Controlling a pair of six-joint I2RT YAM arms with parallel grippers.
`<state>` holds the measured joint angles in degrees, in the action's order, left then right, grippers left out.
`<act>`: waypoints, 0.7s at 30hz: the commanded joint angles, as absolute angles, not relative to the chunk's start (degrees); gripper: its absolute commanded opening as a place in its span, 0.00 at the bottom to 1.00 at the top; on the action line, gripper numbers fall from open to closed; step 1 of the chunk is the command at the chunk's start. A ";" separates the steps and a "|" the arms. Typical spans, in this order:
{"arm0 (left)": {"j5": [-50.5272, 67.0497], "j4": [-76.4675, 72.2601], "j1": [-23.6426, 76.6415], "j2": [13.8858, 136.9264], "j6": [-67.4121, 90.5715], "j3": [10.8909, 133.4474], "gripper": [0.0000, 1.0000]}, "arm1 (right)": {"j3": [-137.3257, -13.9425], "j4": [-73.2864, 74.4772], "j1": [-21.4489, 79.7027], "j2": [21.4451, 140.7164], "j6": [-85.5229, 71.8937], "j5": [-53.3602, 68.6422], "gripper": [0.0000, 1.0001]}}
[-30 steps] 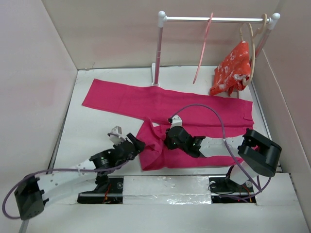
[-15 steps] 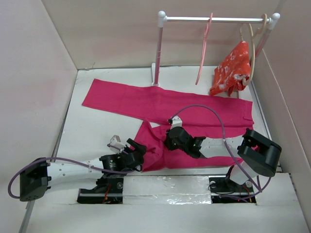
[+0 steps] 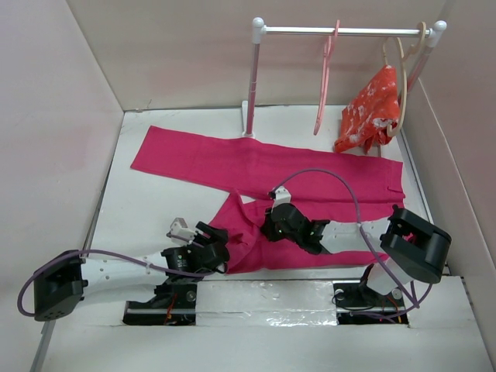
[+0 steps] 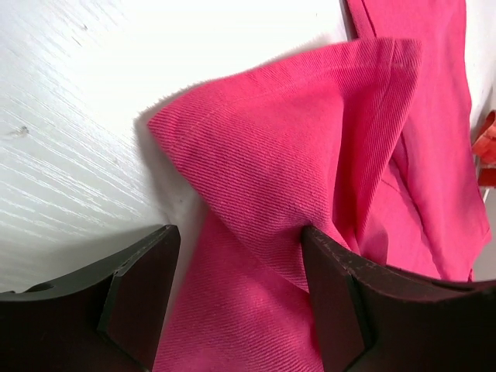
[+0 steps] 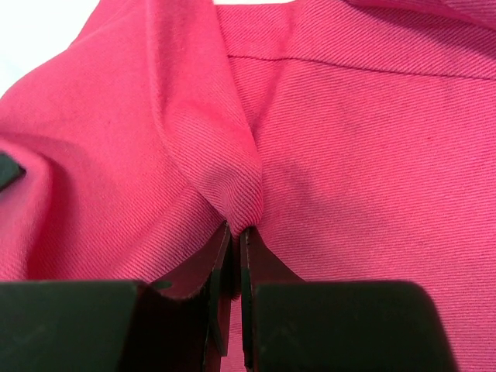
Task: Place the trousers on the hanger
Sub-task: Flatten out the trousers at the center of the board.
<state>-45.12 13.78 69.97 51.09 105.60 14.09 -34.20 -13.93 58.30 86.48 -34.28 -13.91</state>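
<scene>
trousers [image 3: 256, 167] lie on the table [image 3: 155, 209], their bunched near leg partly hidden where the right gripper [image 5: 235, 232] pinches a raised fold tight and the left gripper [image 4: 236, 240] straddles another fold with jaws spread, the hanger [image 3: 324, 85] hanging on the far rail [image 3: 341, 31], well apart.

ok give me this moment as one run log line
left gripper: open around trousers edge | right gripper: shut on trousers fold | hanger: bare on rail | trousers: on table
</scene>
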 commanded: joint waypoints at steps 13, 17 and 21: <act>-54.67 6.69 58.81 51.07 100.47 12.66 0.47 | -32.17 -16.70 58.62 83.14 -34.72 -12.66 0.07; -54.06 2.47 56.87 50.28 96.69 11.43 0.36 | -31.82 -16.96 59.15 83.06 -34.89 -12.66 0.07; -51.69 0.88 56.87 49.66 94.40 11.42 0.41 | -31.99 -16.70 59.15 82.71 -34.89 -12.83 0.07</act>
<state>-50.70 3.25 57.23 50.48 96.42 11.73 -32.82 -14.24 58.57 84.64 -34.54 -12.62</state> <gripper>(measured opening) 0.402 0.103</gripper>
